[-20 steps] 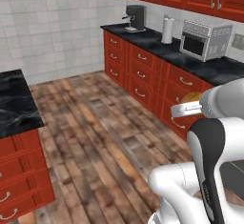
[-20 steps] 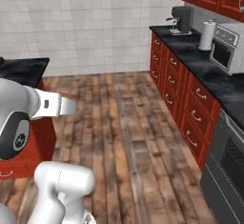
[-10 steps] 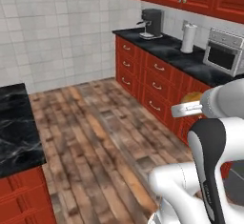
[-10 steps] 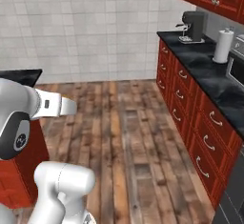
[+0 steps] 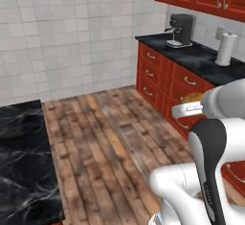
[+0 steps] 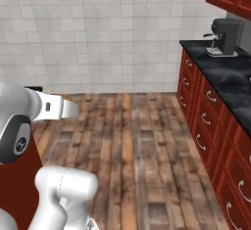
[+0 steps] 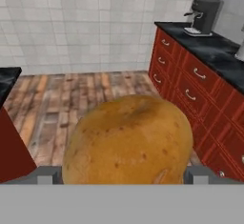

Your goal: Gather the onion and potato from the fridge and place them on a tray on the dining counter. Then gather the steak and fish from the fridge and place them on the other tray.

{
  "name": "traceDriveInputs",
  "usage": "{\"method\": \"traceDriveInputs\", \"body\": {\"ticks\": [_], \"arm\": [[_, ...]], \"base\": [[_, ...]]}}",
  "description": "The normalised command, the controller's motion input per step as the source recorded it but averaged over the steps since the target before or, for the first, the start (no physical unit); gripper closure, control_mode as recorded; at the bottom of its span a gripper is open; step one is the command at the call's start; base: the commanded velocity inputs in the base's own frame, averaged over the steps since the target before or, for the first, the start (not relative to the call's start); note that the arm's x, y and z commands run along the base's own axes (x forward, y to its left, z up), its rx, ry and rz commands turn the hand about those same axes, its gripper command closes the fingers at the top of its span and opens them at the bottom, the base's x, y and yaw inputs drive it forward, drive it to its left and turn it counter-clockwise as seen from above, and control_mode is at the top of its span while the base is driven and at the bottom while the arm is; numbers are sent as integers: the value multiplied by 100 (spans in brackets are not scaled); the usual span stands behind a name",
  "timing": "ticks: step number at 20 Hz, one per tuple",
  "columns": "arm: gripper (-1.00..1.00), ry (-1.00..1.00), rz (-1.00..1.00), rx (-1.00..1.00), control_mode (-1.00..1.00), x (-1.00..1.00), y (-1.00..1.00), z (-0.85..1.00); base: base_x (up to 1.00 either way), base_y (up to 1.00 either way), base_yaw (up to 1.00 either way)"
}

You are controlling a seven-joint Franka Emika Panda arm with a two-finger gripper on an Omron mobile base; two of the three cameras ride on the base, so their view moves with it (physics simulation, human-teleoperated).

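Observation:
A big brown potato (image 7: 128,142) bulks large in the hand view, sitting between my two finger tips. My gripper (image 7: 124,175) is shut on it, jaws spread wide. From the left base view the potato (image 5: 192,97) peeks out above the white hand (image 5: 184,109), held in the air over the floor. The black marble dining counter (image 5: 26,162) lies at the left, and its corner (image 7: 7,82) also appears in the hand view. The fridge, trays, onion, steak and fish are out of view.
Red base cabinets (image 5: 160,78) with a black top run along the right, carrying a coffee machine (image 5: 181,29) and a paper towel roll (image 5: 225,49). Wooden floor (image 5: 110,142) stretches between counter and cabinets. A white tiled wall (image 6: 98,33) closes the far end.
The whole picture has shifted: the base has turned and moved, bringing the tiled wall and coffee machine nearer and pushing the microwave out of view. The potato stays in the grip.

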Motion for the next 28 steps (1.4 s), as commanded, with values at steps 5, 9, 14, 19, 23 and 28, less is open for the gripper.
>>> {"method": "traceDriveInputs", "body": {"ticks": [5,9,14,19,23,28], "arm": [[100,0,0,0,100,0,0,0],[100,0,0,0,100,0,0,0],[100,0,0,0,100,0,0,0],[100,0,0,0,100,0,0,0],[100,0,0,0,100,0,0,0],[100,0,0,0,100,0,0,0]], "base": [[100,-9,25],[100,-20,31],[100,-15,40],[100,-8,43],[100,-17,44],[100,-32,47]]}}
